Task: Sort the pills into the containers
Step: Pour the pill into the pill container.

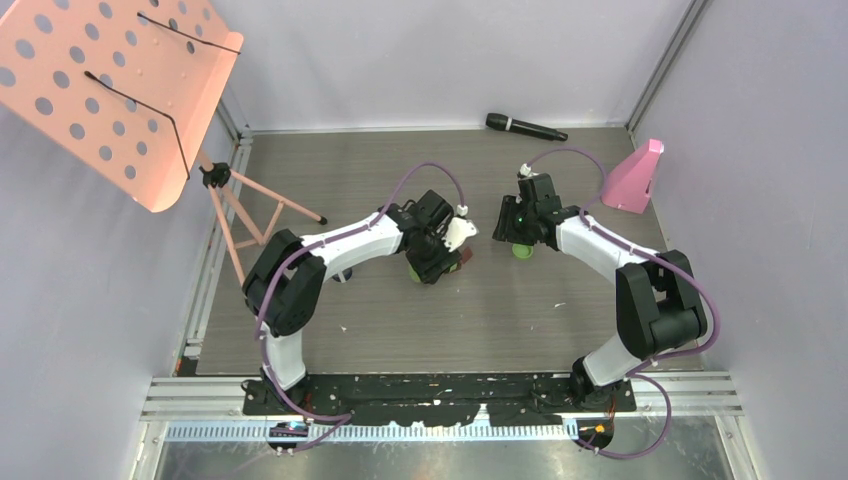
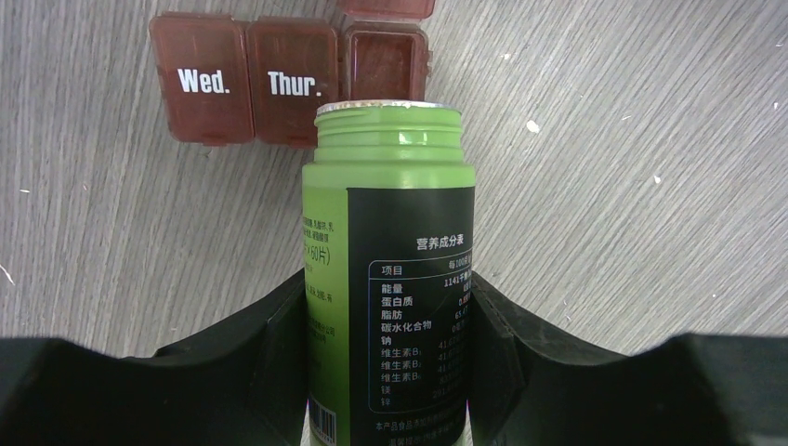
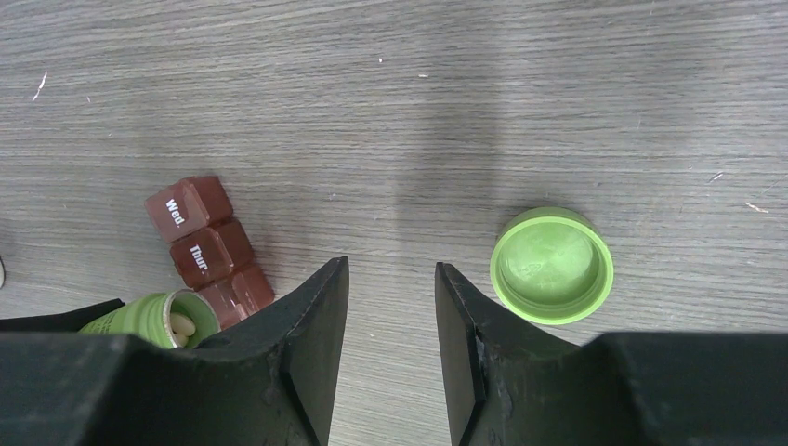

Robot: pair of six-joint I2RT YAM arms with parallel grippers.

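My left gripper (image 2: 388, 279) is shut on a green bottle (image 2: 390, 214) with a dark label. The bottle has no cap and is tilted, its mouth pointing at the brown pill case (image 2: 246, 79). The case is marked "Wed." and "Thur."; its third compartment (image 2: 386, 60) stands open. In the right wrist view, white pills show inside the bottle (image 3: 177, 321) beside the case (image 3: 209, 243). The green cap (image 3: 552, 265) lies upside down on the table. My right gripper (image 3: 390, 279) is open and empty, just left of the cap (image 1: 522, 251). No white bottle is in view.
A black microphone (image 1: 525, 127) lies at the back. A pink object (image 1: 634, 178) stands at the back right. An orange perforated music stand (image 1: 110, 90) on a tripod (image 1: 260, 210) fills the back left. Walls enclose the table.
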